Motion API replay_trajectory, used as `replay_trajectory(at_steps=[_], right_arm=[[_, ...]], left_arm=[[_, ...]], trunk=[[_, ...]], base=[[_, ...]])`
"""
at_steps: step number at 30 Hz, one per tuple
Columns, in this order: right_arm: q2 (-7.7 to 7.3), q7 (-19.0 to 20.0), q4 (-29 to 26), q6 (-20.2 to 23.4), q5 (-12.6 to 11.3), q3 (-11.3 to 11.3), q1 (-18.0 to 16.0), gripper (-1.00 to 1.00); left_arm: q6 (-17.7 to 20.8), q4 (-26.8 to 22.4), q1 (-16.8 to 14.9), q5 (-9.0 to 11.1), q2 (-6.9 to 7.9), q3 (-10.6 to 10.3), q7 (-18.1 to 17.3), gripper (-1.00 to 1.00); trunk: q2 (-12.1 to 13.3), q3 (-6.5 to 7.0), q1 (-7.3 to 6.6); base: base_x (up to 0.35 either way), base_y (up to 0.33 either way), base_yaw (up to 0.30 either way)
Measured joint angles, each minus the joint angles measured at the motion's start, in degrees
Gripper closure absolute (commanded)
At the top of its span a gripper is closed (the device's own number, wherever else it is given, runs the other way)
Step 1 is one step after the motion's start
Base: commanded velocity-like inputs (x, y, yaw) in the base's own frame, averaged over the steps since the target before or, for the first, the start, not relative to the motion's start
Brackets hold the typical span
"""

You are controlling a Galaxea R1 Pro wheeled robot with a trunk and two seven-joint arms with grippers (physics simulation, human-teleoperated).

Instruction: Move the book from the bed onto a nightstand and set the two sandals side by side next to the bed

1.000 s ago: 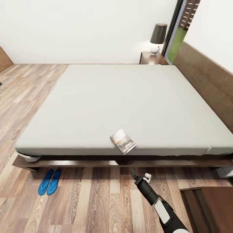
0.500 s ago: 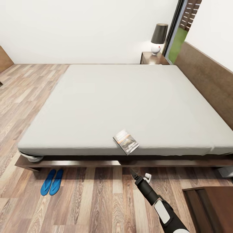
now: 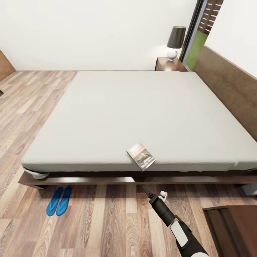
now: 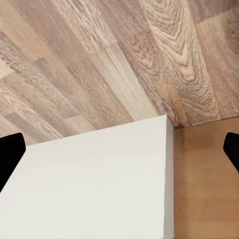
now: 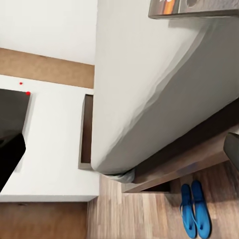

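Walls: plain white
Floor: wood-look planks
Lamp: dark shade, white base
Far right corner: prob. window/door, green outside

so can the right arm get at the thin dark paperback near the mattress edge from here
Probably yes. The thin dark paperback lies at the near edge of the pale grey mattress, and the right gripper hangs just short of it above the wooden floor, with the bed's dark frame edge between.

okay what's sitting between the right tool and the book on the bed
In the head view, between the right tool and the book lie a strip of wooden floor and the bed's dark frame edge. Nothing else sits there.
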Motion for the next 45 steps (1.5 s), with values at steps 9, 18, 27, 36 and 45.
replay_trajectory(at_steps=[9,18,27,36,45], right_arm=[[-0.13,0.0,0.0,0.0,0.0,-0.3,0.0,-1.0],[-0.14,0.0,0.0,0.0,0.0,-0.3,0.0,-1.0],[-0.24,0.0,0.0,0.0,0.0,-0.5,0.0,-1.0],[-0.74,0.1,0.1,0.1,-0.1,-1.3,0.0,-1.0],[-1.03,0.3,0.1,0.1,-0.1,-1.7,0.0,-1.0]], left_arm=[[0.0,0.0,0.0,0.0,-0.05,0.0,0.1,-1.0],[-0.1,0.0,0.0,0.0,-0.08,0.0,0.4,-1.0],[-0.1,0.0,0.1,0.1,-0.37,0.0,0.6,-1.0],[-0.2,0.0,0.1,0.1,-0.43,0.0,0.7,-1.0],[-0.1,0.0,0.1,0.1,-0.44,0.0,0.7,-1.0]], trunk=[[0.0,0.0,0.0],[0.0,0.0,0.0],[0.0,0.0,0.0],[-2.4,-1.07,1.31],[-4.8,-2.15,2.64]], base=[[0.0,0.018,0.0],[0.0,0.002,0.0],[0.0,0.0,0.0],[0.0,0.0,0.0],[0.0,0.0,0.0]])
